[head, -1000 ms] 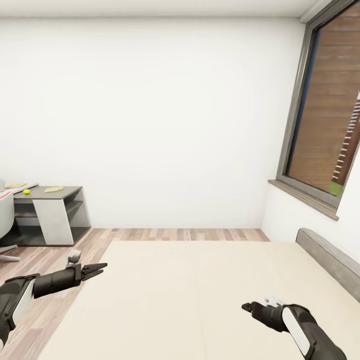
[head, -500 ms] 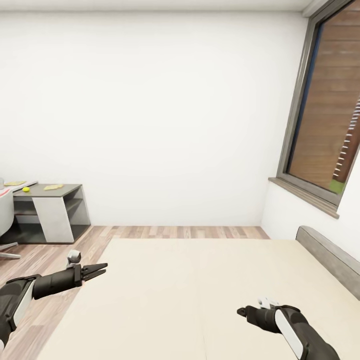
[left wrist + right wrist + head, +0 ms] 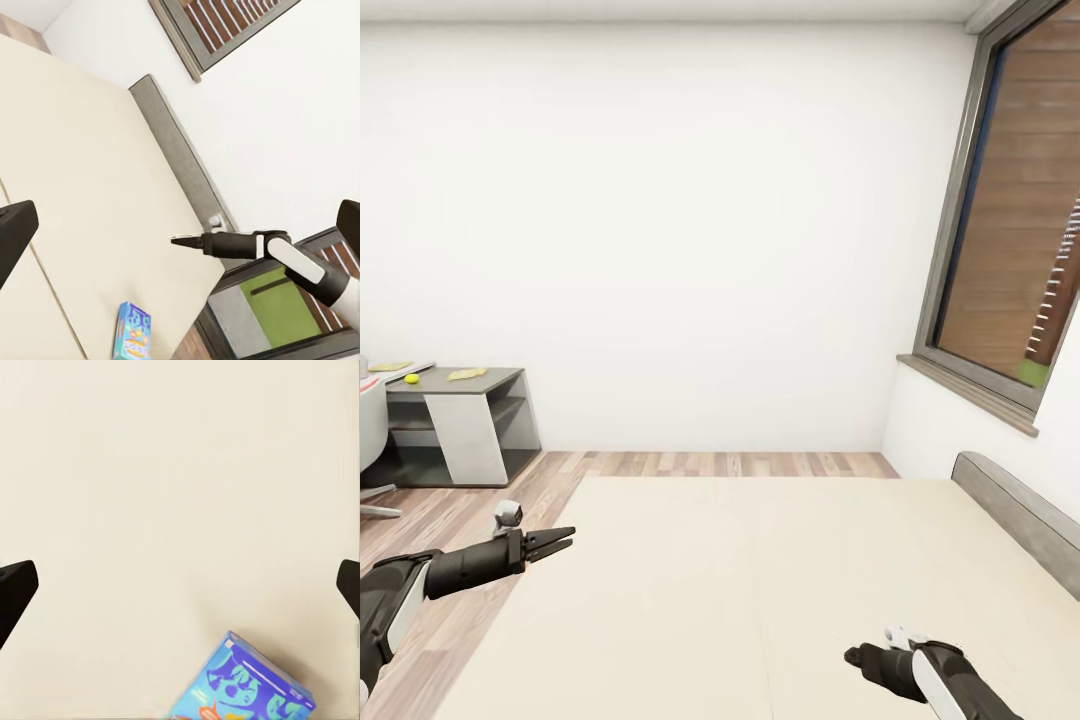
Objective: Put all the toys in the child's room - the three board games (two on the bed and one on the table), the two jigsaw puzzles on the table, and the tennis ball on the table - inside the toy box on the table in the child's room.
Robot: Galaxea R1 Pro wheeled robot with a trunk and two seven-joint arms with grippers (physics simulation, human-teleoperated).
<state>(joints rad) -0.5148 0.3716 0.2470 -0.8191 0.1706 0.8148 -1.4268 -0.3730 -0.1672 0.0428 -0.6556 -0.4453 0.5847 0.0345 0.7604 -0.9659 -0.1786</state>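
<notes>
A blue board game [image 3: 247,684] with cartoon figures lies flat on the bed's beige mattress [image 3: 760,580], close ahead of my open right gripper [image 3: 187,570]. The left wrist view shows the same board game [image 3: 133,331] near the mattress edge, with the right gripper [image 3: 176,241] hovering above the bed. In the head view the right gripper [image 3: 855,656] hangs low over the near part of the bed. My left gripper [image 3: 555,545] is open and empty at the bed's left edge. Far left, the dark-grey table [image 3: 490,378] carries the tennis ball [image 3: 412,379] and two yellow jigsaw puzzles [image 3: 467,375] [image 3: 390,367].
A grey headboard [image 3: 1015,520] runs along the bed's right side under a large window [image 3: 1010,220]. A pale chair [image 3: 370,430] stands by the table. Wood-plank floor [image 3: 710,466] lies between the bed, the table and the white wall.
My right arm has dropped lower and nearer in the head view. The head view shifted slightly at first. The left gripper stays where it was.
</notes>
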